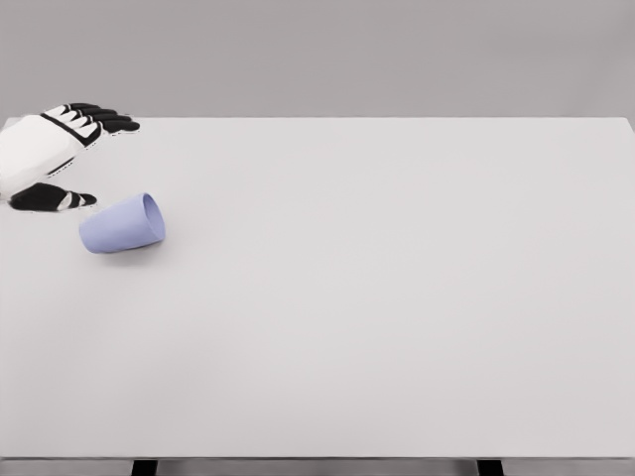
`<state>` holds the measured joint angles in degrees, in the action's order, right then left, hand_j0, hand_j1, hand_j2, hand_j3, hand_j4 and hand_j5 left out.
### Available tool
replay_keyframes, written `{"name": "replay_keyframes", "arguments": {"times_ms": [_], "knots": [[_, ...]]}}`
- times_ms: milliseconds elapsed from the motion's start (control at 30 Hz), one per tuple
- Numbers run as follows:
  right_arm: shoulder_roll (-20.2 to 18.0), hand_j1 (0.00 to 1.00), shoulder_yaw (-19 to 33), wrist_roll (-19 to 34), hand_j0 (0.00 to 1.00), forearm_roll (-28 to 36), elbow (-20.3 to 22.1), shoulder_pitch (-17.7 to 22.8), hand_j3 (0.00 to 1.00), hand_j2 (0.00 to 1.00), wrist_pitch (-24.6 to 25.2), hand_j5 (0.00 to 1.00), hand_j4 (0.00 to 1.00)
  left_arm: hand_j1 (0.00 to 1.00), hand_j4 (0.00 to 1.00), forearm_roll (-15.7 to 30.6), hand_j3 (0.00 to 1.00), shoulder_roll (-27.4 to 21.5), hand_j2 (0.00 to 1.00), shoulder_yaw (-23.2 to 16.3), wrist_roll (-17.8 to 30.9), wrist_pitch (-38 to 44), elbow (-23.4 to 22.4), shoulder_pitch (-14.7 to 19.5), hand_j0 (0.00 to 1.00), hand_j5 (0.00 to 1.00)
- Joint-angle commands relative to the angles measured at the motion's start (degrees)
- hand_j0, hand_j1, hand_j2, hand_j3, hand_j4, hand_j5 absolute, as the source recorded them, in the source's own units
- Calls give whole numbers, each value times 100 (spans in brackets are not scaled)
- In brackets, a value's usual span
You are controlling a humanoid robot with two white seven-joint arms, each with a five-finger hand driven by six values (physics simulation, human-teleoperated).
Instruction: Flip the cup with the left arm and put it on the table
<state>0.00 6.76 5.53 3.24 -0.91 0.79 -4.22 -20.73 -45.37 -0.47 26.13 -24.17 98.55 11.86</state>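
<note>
Lavender plastic, by the look of it: cup (pixel 122 224) lying on its side on the white bench (pixel 377 297), near the left edge, rim turned toward the right and slightly away from the camera, closed base toward the left. Just above and left of it, apart from it, left robot hand (pixel 52 157) with fingers (pixel 99 120) extended and spread, thumb nearest the cup, nothing held. Right arm out of sight. Likely step in hand: reaching in for the grasp. Best done by lowering the palm over the cup's wall near its middle, closing thumb on one side and fingers on the other rather than pinching the rim, since a smooth tapered cup on its side will probably roll away under a glancing touch. Then lifting clear before rotating the wrist, and setting down gently, releasing only once steady on the bench. No brand, label or writing readable anywhere on cup, robot hand or bench.
</note>
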Motion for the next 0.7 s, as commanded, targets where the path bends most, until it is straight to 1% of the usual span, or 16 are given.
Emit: {"name": "replay_keyframes", "arguments": {"times_ms": [0, 33, 67, 133, 200, 267, 300, 333, 367, 433, 500, 567, 667], "knots": [[0, 100, 0, 1, 100, -8, 4, 0, 100, 100, 0, 100, 100, 94, 94, 174, 94, 195, 94, -50, 887, 1518, 50, 27, 94, 94], [0, 100, 0, 1, 100, -8, 4, 0, 100, 100, 0, 100, 100, 96, 96, 174, 96, 221, 96, -58, 887, 2047, 103, 150, 96, 96], [0, 100, 0, 1, 100, 1, -5, 0, 100, 100, 0, 100, 100, 100, 100, 174, 100, 230, 100, -59, 887, 2320, 147, 159, 100, 100], [0, 100, 0, 1, 100, 1, 4, 0, 100, 100, 0, 100, 100, 100, 100, 174, 100, 503, 100, -59, 887, 2453, 182, 115, 100, 100], [0, 100, -8, 1, 100, 1, 4, 0, 100, 100, 0, 100, 100, 100, 100, 192, 100, 494, 100, -181, 887, 2453, 244, 106, 100, 100], [0, 100, 0, 1, 100, -8, 3, 0, 100, 100, 0, 100, 100, 100, 100, 473, 100, 450, 100, -226, 887, 2531, 252, 150, 100, 100], [0, 100, 0, 1, 100, 1, 4, 0, 100, 100, 0, 100, 100, 100, 100, 692, 100, 433, 100, -226, 887, 2872, 244, 159, 100, 100], [0, 100, 0, 1, 100, 1, -5, 0, 100, 100, 0, 100, 100, 100, 100, 789, 100, 432, 100, -226, 887, 3277, 244, 176, 100, 100], [0, 100, 0, 1, 100, 1, 3, 0, 100, 100, 0, 100, 100, 100, 100, 816, 100, 441, 100, -269, 887, 3928, 244, 176, 100, 100], [0, 100, 0, 1, 100, 1, 4, 0, 100, 100, 0, 100, 100, 100, 100, 886, 100, 485, 100, -472, 887, 4833, 244, 194, 100, 100], [0, 100, 0, 1, 100, 1, 3, 0, 100, 100, 0, 100, 100, 100, 100, 1220, 100, 503, 100, -480, 887, 5458, 244, 255, 100, 100], [0, 100, 0, 1, 100, 1, 3, 0, 100, 100, 0, 100, 100, 100, 100, 1256, 100, 503, 100, -489, 887, 5917, 244, 247, 100, 100], [0, 100, 0, 1, 100, 1, 4, 0, 100, 100, 0, 100, 100, 100, 100, 1194, 100, 485, 100, -761, 887, 5917, 244, 334, 100, 100]]}}
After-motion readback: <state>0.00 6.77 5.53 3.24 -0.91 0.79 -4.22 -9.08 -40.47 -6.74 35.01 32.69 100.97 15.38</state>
